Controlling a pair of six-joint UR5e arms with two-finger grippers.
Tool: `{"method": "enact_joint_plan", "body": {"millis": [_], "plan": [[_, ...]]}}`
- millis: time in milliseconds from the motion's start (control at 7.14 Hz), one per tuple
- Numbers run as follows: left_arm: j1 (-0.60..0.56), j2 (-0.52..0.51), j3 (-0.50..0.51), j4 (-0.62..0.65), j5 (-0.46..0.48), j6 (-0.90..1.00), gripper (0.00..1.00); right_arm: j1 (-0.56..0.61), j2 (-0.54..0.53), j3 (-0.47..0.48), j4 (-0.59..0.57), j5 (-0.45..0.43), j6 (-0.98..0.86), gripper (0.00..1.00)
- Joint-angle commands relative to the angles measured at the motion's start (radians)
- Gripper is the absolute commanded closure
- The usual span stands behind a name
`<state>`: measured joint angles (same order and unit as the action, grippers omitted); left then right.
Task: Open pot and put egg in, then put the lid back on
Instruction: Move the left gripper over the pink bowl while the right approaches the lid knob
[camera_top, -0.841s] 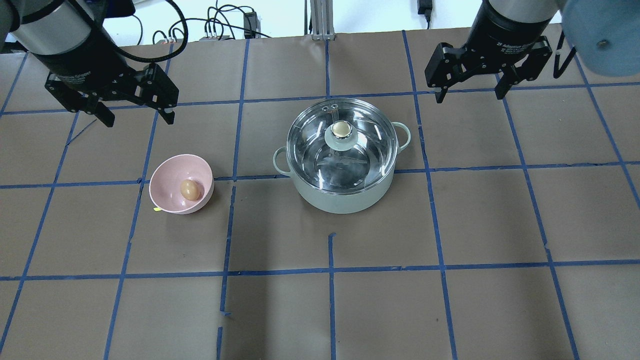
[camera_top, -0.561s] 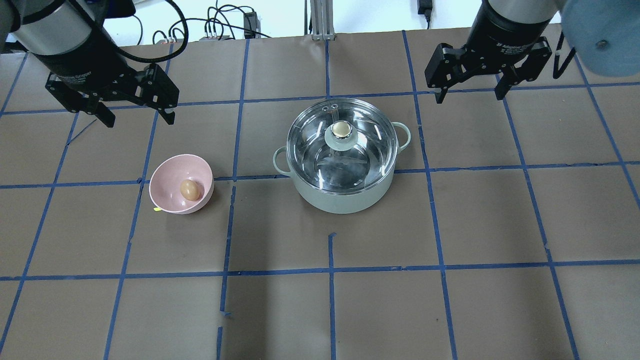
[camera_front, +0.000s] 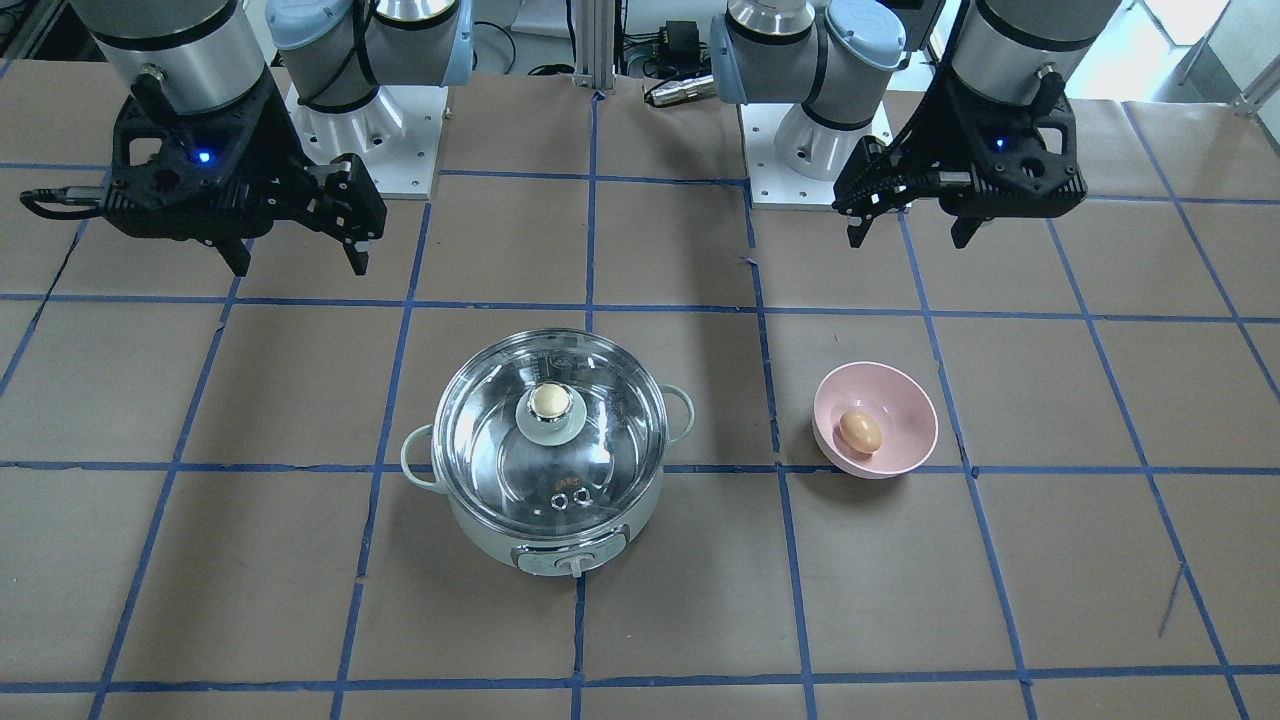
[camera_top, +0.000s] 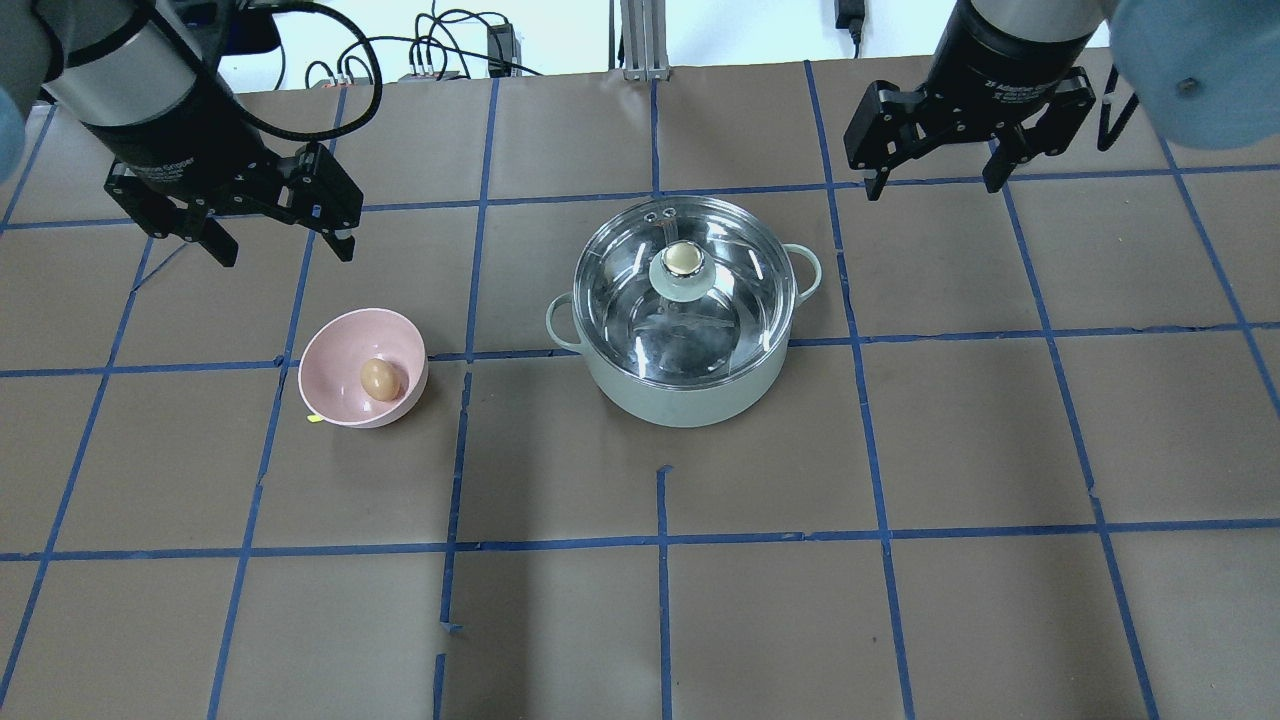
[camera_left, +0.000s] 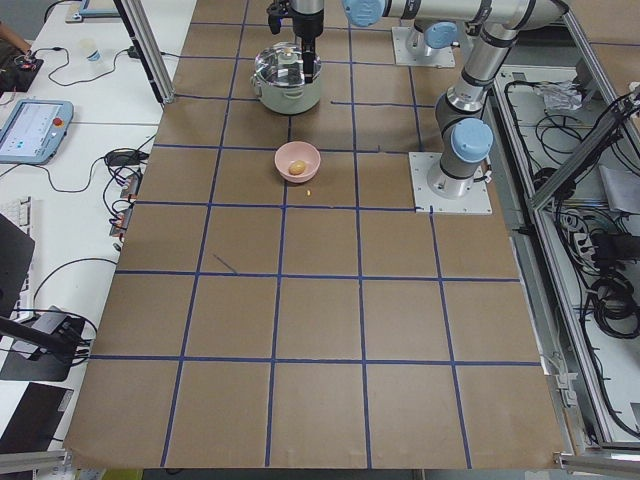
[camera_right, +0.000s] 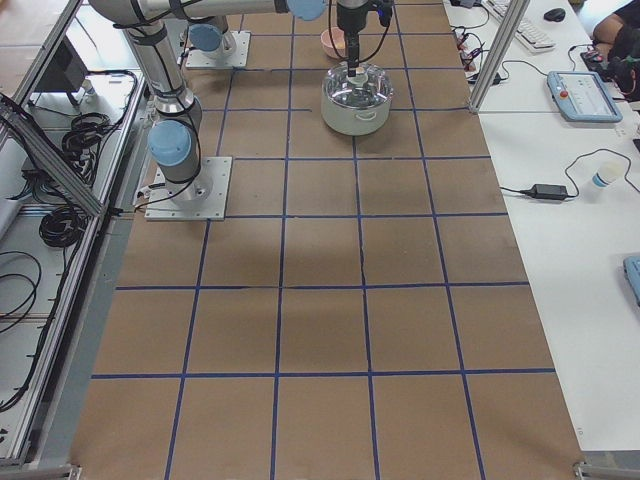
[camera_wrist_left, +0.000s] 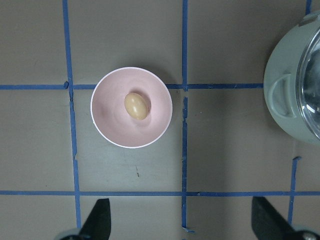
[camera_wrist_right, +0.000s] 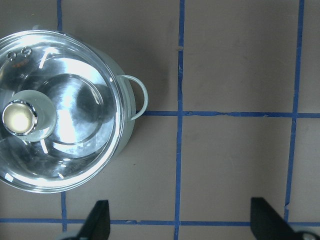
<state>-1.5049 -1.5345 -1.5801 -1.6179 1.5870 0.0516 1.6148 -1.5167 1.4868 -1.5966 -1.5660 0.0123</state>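
The pot (camera_top: 682, 402) stands near the middle of the table (camera_top: 900, 620), with the lid (camera_top: 722, 312) seated on its rim and the cream-topped knob upright at the centre. The egg (camera_top: 379, 379) lies on its side inside a pink bowl (camera_top: 328, 336), which sits on the table on the robot's left, apart from the pot.

The left fingers (camera_wrist_left: 97, 222) are spread wide and hold nothing. They hang above the table, on the robot's side of the bowl. In the left wrist view the bowl and egg lie ahead of the two fingertips, closer to one fingertip than the other, and touch neither. The pot's side handle shows at that view's right edge.

The right fingers (camera_wrist_right: 97, 220) are also parted wide and empty. They hover over bare table beside the pot, toward the robot's right and back from it. In the right wrist view the lid fills the upper left corner, with its knob well off to the side of the gap between the fingertips. Neither pair of fingers touches the pot, the lid or the egg.
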Motion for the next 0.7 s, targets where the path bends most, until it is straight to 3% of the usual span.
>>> {"method": "enact_joint_plan", "body": {"millis": [0, 140, 280, 561], "plan": [[0.037, -0.05, -0.07, 0.121, -0.004, 0.004, 0.0, 0.107, 0.109, -0.051, -0.093, -0.002, 0.052, 0.01], [0.06, -0.087, -0.095, 0.186, -0.004, 0.005, 0.0, 0.184, 0.201, -0.101, -0.117, 0.0, 0.11, 0.01], [0.08, -0.116, -0.122, 0.212, -0.01, 0.014, 0.0, 0.256, 0.27, -0.105, -0.244, -0.011, 0.192, 0.01], [0.126, -0.141, -0.231, 0.368, -0.038, 0.075, 0.0, 0.293, 0.306, -0.063, -0.29, -0.011, 0.224, 0.01]]}}
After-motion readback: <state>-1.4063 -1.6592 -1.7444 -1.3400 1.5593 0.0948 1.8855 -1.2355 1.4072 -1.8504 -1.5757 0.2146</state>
